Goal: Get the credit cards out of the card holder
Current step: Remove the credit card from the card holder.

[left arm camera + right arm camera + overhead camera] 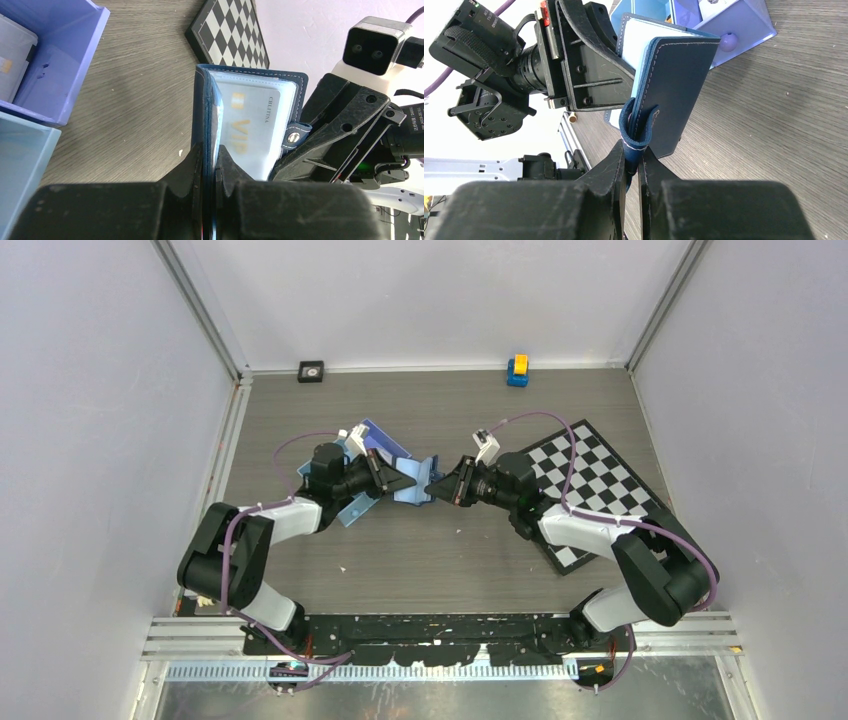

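The card holder [416, 483], a navy-blue wallet, is held in the air between both grippers, partly opened. My left gripper [210, 161] is shut on one navy cover [204, 110]. A pale card [252, 125] with a gold chip and gold "VIP" lettering sits inside a clear sleeve of the holder. My right gripper [633, 162] is shut on the holder's navy snap strap [636, 125], below the other cover [679, 80]. In the top view the left gripper [398, 480] and the right gripper [442, 485] face each other. Another card is in the purple tray.
A light-blue and purple compartment tray [372, 455] lies just behind the left arm and shows in the left wrist view [55, 65]. A checkerboard [590, 490] lies at the right. A yellow-blue toy [518, 370] and a small black square [311, 371] sit at the back wall.
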Robot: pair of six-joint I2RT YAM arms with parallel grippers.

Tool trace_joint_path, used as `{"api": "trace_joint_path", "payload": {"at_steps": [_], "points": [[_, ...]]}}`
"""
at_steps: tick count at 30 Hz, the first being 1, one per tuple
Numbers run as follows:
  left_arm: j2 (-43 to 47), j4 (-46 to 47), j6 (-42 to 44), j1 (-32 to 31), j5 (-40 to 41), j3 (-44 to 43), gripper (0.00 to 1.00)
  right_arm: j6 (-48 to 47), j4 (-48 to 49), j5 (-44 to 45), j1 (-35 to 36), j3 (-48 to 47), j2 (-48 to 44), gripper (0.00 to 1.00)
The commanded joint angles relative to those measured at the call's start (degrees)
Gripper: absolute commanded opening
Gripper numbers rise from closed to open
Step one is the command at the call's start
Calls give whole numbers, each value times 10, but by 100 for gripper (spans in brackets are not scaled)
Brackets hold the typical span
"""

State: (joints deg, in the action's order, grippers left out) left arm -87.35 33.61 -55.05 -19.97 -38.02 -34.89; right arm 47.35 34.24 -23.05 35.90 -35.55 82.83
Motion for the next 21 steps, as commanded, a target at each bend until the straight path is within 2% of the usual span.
{"api": "trace_joint_path", "payload": {"at_steps": [1,8,13,16,21], "points": [[-4,24,4,-13,-25,-23,0,5,56,-5,3,-6,-20,11],[2,14,11,-13,-23,-25,0,-1,19,12,2,-17,-16,11],[0,13,11,-13,-25,-26,0,1,22,6,2,-20,-12,20],[1,13,11,-13,-24,-26,0,0,10,14,2,-22,-11,23],[4,10,13,-13,-23,-26,0,-1,10,13,2,-22,-11,16]]}}
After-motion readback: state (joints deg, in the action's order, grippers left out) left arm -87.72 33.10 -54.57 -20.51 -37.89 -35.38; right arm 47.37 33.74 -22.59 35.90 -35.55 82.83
